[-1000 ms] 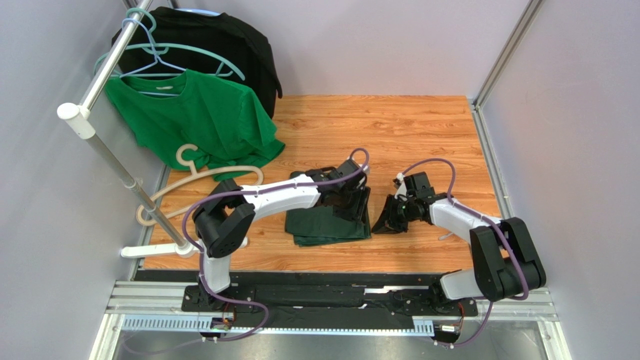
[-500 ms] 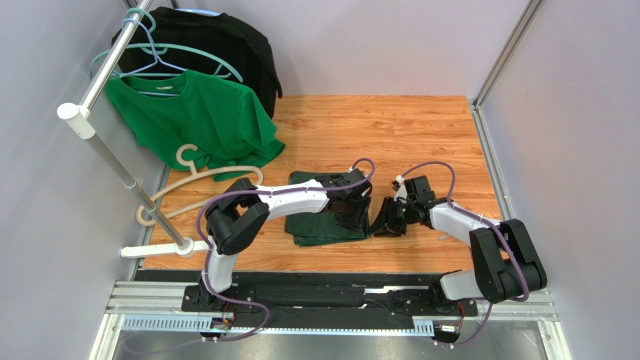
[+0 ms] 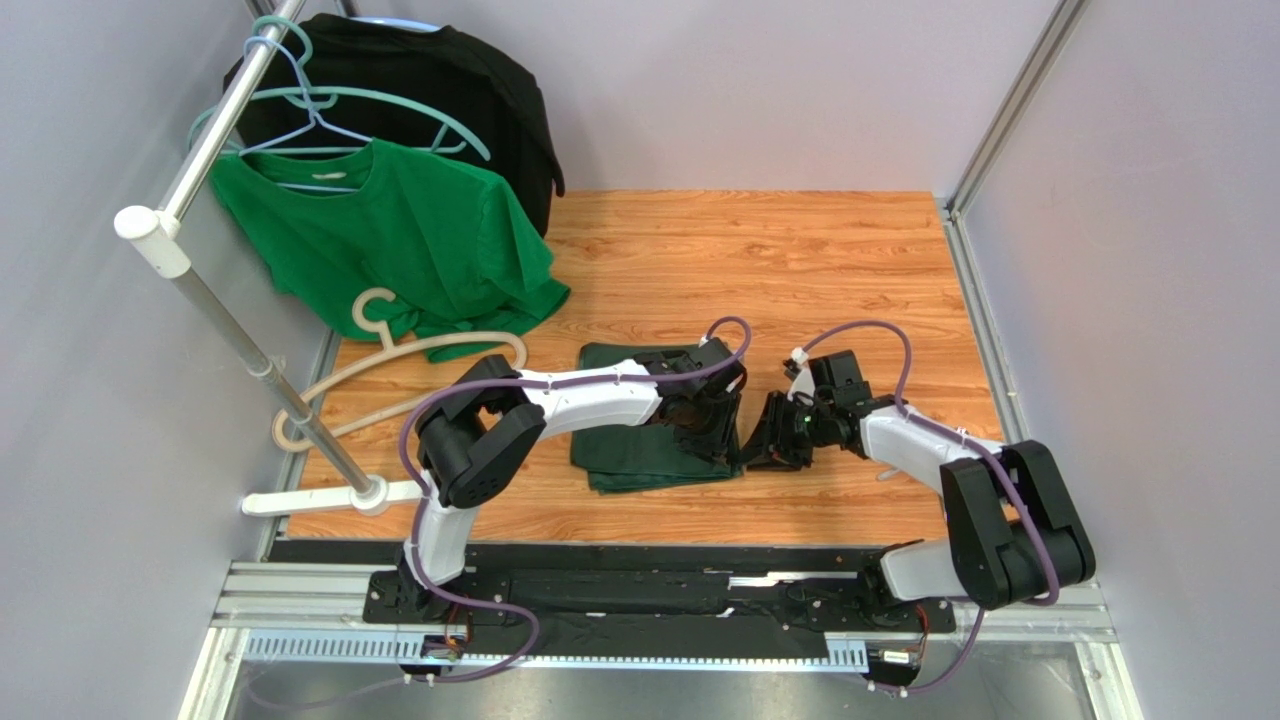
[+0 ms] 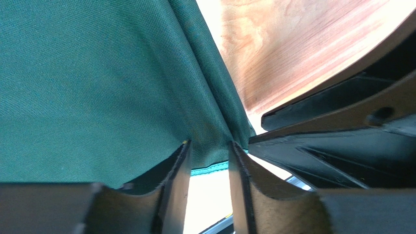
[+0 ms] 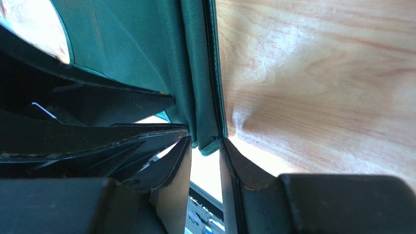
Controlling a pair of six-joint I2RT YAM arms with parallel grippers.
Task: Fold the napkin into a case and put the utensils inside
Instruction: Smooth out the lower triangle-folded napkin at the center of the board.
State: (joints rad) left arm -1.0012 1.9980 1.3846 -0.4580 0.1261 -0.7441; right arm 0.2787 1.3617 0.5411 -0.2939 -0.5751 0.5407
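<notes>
The left gripper (image 4: 209, 152) has its jaws a narrow way apart, with the hemmed edge of the plain dark forest-green cloth napkin (image 3: 643, 458) lying between the fingertips. Whether they pinch it or only straddle it I cannot tell. The right gripper (image 5: 204, 146) stands much the same, jaws part open around a layered corner of the same cloth, its grip likewise unclear. Both meet at the napkin's right edge. The napkin lies in a few flat layers on the light-brown wooden tabletop (image 3: 781, 255), near its front middle. I judge the folding under way: the cloth is a broad stacked rectangle, not yet a narrow case. No utensils show clearly in any view, so packing them remains.
</notes>
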